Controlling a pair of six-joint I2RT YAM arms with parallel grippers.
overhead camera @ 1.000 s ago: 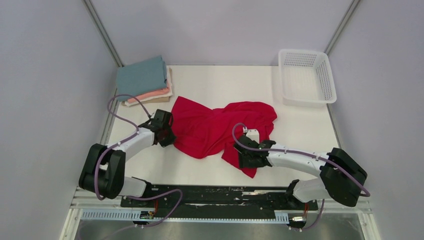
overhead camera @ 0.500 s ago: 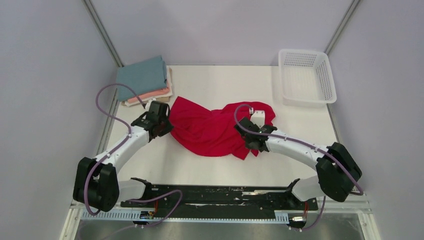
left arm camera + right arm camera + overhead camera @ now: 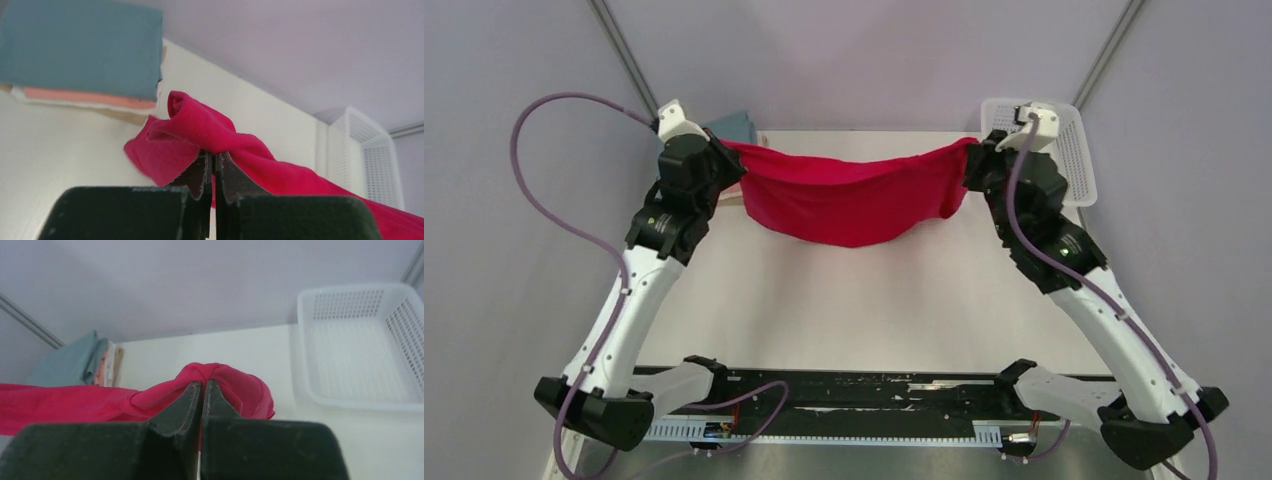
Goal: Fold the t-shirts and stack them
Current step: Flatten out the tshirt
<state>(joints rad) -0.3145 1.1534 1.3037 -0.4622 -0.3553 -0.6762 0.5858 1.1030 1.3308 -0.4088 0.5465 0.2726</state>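
Left arm: the left arm (image 3: pixel 646 262) reaches up from the near left corner towards the far left of the table (image 3: pixel 854 300), with a purple cable (image 3: pixel 544 180) looping out beside it.
Folded stack: the folded stack (image 3: pixel 82 65) lies at the far left corner of the table. A teal shirt (image 3: pixel 80 47) is on top, a pink shirt (image 3: pixel 85 95) under it, and a cream shirt (image 3: pixel 118 361) shows at the bottom edge. From above, the left arm hides most of the stack.
Left claw: the left claw (image 3: pixel 212 159) is closed tight on a bunched end of the red shirt (image 3: pixel 849 200), just in front of the folded stack. Cloth is pinched between its tips and rolled over them.
Red shirt: it hangs between the two claws across the far part of the table. Both ends are held high and the middle sags. Whether the lowest part touches the table cannot be told.
Right claw: the right claw (image 3: pixel 204 386) is closed tight on the other bunched end of the red shirt, with cloth gathered over its tips, near the basket.
Right arm: the right arm (image 3: pixel 1064 260) reaches up from the near right corner towards the far right.
Basket: the white mesh basket (image 3: pixel 1076 160) sits at the far right corner. The right arm covers part of it from above.
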